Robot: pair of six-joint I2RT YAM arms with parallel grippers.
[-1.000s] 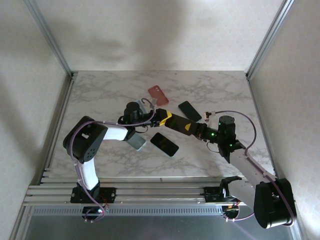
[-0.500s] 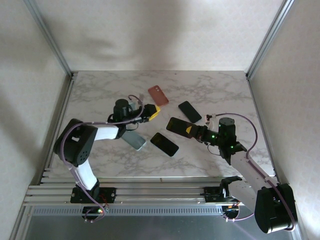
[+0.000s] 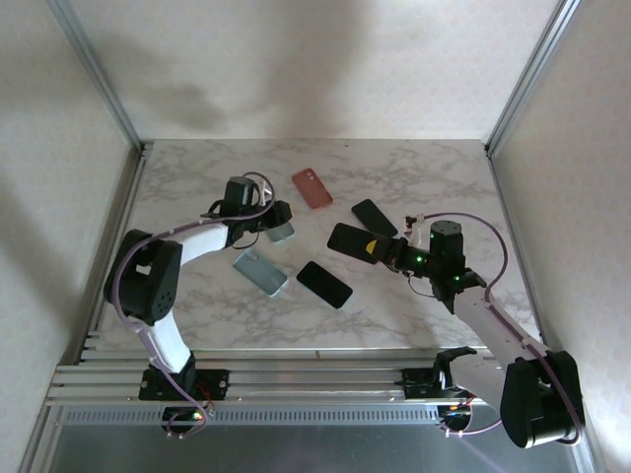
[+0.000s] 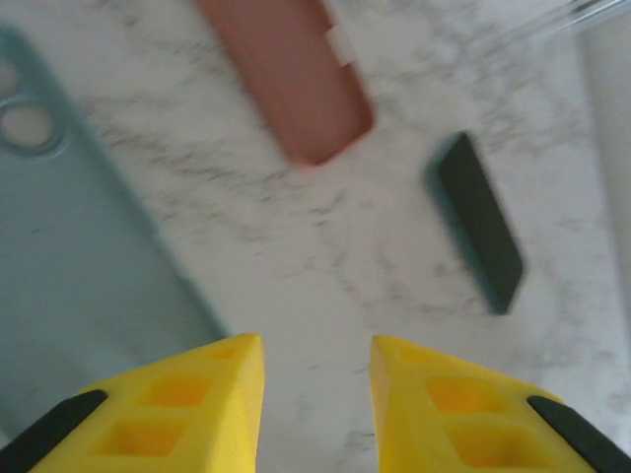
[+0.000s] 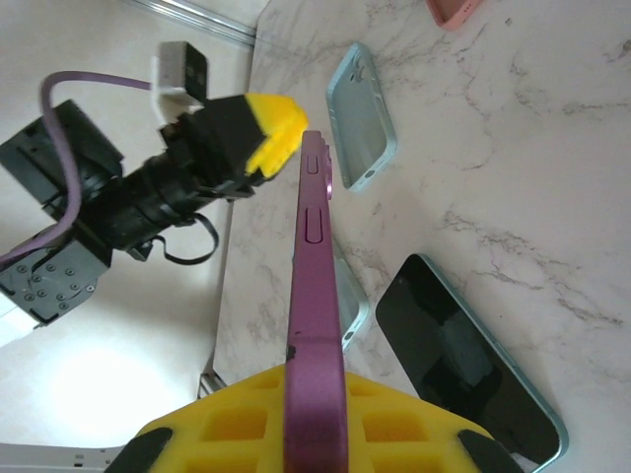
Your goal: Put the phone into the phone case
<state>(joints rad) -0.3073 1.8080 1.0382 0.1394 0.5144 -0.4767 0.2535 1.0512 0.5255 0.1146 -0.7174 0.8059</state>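
Between the right end effector's (image 5: 314,394) closed tips, a purple-edged slab phone (image 5: 314,246) is pinched, held over the white marble bench (image 5: 513,148). Left end effector (image 4: 317,367) spread, nothing between. Pale teal plastic phone case (image 4: 69,276) at its 10 o'clock, salmon-pink plastic case (image 4: 296,79) at 12.

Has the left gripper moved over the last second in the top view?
Yes. The left gripper has pulled back leftward: it was right of the pink case and now sits left of it.
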